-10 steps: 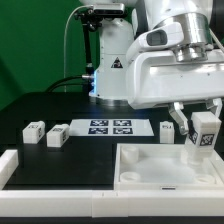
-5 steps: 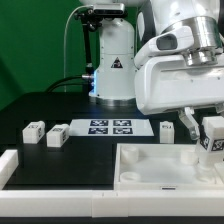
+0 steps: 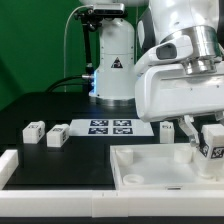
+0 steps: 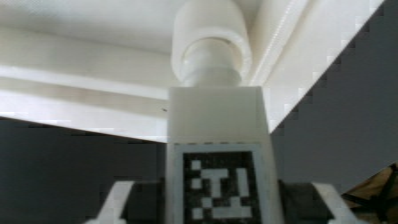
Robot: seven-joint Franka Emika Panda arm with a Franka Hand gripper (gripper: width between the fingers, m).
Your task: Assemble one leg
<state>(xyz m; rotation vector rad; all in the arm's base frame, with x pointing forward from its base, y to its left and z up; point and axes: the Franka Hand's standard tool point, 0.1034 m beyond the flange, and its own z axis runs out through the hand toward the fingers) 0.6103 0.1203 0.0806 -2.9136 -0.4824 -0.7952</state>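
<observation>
The gripper (image 3: 206,146) is gripping the leg (image 3: 212,140) between its two fingers at the right edge of the exterior view, holding it upright with its marker tag facing out. It is over the right side of the white tray (image 3: 140,162) in the lower right. In the wrist view, the leg's rounded peg (image 4: 214,50) is in the mouth of the tray's round corner socket. The marker board (image 3: 110,127) is lying mid-frame, with two spare blocks (image 3: 35,132) sitting to its left.
</observation>
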